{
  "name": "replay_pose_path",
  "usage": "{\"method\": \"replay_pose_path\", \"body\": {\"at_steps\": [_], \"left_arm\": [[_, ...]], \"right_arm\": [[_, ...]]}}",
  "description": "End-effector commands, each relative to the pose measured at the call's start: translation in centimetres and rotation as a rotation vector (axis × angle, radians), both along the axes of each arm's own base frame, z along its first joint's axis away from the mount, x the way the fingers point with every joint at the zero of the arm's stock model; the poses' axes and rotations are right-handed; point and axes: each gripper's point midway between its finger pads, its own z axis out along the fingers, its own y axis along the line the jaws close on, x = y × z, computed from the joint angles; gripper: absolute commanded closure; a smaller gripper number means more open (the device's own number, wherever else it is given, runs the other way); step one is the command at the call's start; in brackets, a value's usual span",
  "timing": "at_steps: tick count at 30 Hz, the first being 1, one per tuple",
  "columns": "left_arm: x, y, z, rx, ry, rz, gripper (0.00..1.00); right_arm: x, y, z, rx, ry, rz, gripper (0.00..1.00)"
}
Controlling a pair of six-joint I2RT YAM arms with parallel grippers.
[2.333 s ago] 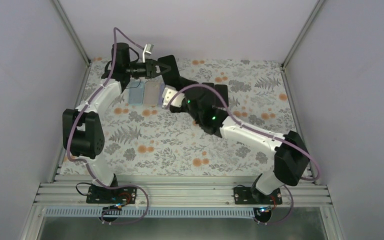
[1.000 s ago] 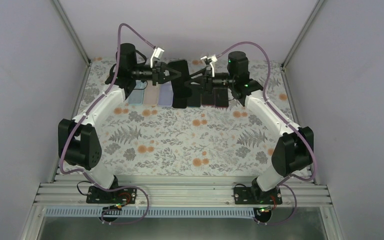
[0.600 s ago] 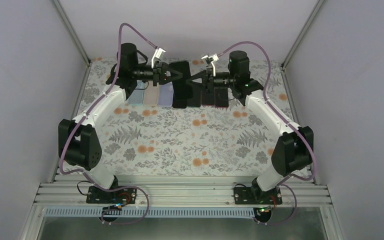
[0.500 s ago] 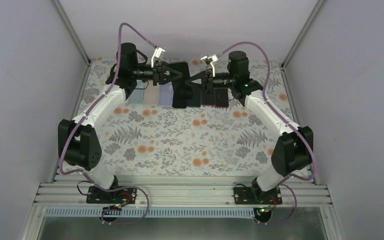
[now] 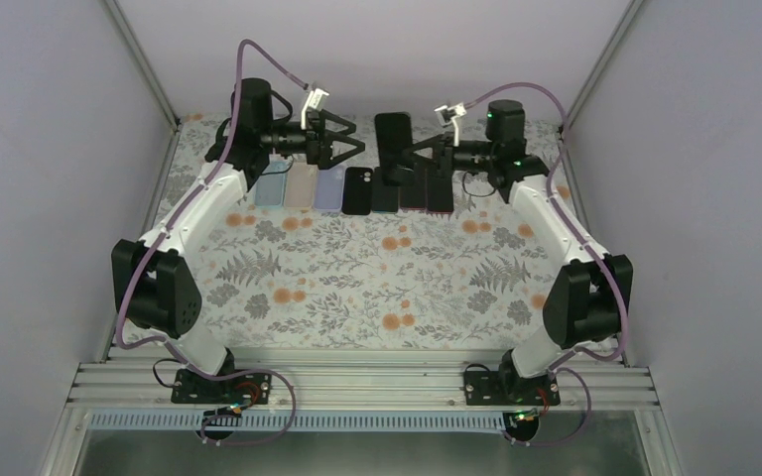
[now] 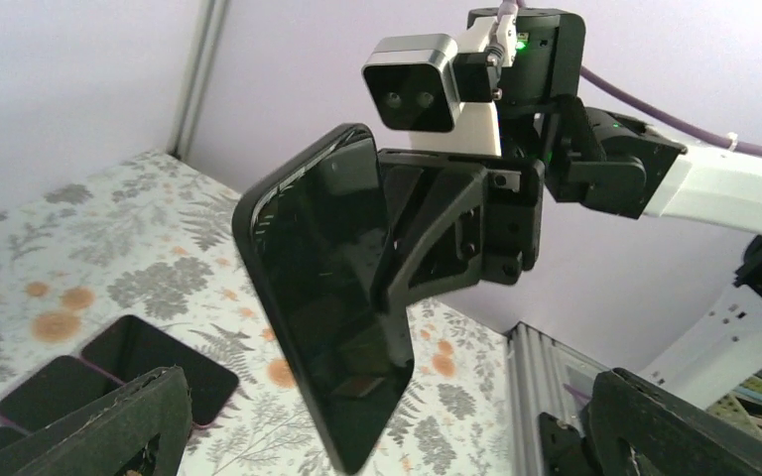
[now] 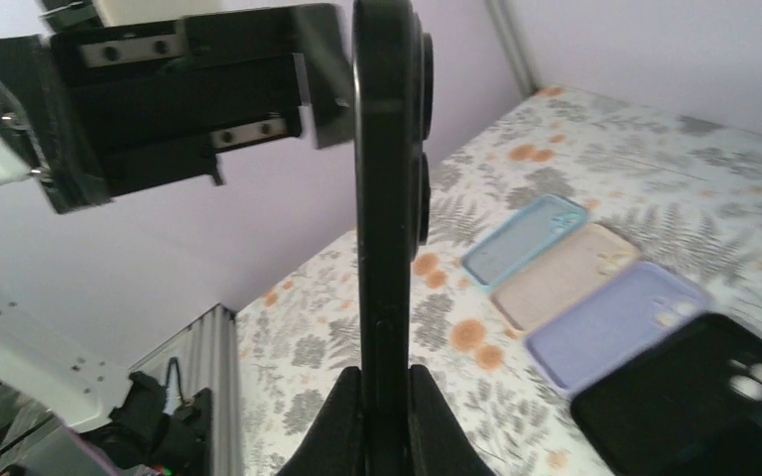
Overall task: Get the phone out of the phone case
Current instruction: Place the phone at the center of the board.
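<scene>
Phone (image 5: 393, 137) — glossy black slab — upright over the far desk (image 5: 357, 283), pinched by the right tool (image 5: 410, 156); left tool (image 5: 343, 142) spread wide. Right wrist alone shows its thin edge; the matte case (image 5: 358, 190) below looks empty, perhaps.

The right gripper (image 5: 406, 159) pinches the black phone (image 5: 392, 131) by its long edge, upright. The left gripper (image 5: 348, 147) gapes just beside it, not touching. Beneath and between both grippers, the black case (image 5: 358, 190) lies flat.

Floral table (image 5: 357, 288); row of cases (image 5: 329, 188) and phones (image 5: 440, 190)
</scene>
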Motion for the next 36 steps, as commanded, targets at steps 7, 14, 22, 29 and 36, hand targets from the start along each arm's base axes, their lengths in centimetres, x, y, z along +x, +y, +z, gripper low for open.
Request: {"method": "replay_pose_path", "body": {"at_steps": [7,14,22,29,36], "left_arm": [[0.8,0.2,0.8,0.034,-0.074,0.056,0.00],[0.9,0.1,0.3,0.036,-0.060,0.053,0.00],[0.7,0.2,0.1,0.037,-0.062,0.053,0.00],[0.6,0.2,0.2,0.037,-0.062,0.053,0.00],[0.7,0.2,-0.4,0.044,-0.056,0.057,0.00]], "right_arm": [[3.5,-10.6,-5.2,-0.152,0.116,-0.258,0.96],[5.6,-17.6,-11.2,-0.267,0.256,-0.414,0.96],[6.9,-21.3,-17.0,-0.299,0.424,-0.464,0.96],[9.1,-22.7,-19.8,-0.332,0.462,-0.493,0.96],[11.0,-23.3,-21.7,-0.326,0.479,-0.503,0.96]]}}
